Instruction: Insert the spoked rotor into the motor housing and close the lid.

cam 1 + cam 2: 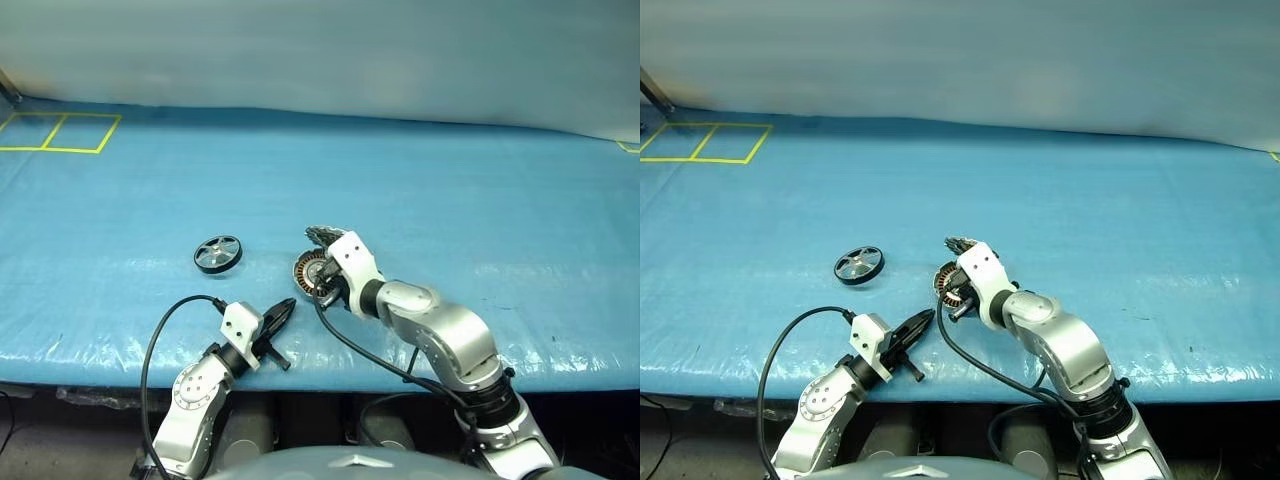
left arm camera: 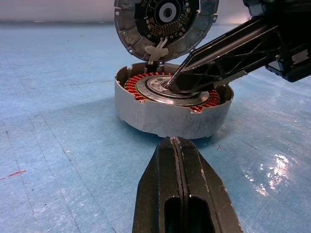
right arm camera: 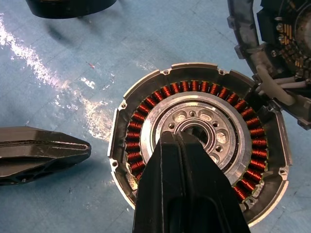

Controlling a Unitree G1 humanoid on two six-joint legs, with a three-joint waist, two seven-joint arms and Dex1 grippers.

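Spoked rotor (image 1: 218, 253) flat on blue surface (image 1: 480, 210), apart, left of motor housing (image 1: 313, 273); lid (image 1: 322, 236) up. My left fingers (image 1: 281, 313) pressed together, nearer rotor. My right fingers (image 2: 181, 80) pressed together, tips on housing hub.

Lab bench, blue tarp (image 1: 480, 190), tape marks (image 1: 60, 132)

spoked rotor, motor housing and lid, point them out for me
spoked rotor (image 1: 218, 253), left eye view, on its hub
motor housing (image 3: 194, 92), right wrist view, on the copper windings
lid (image 2: 165, 14), left wrist view, on its inner face
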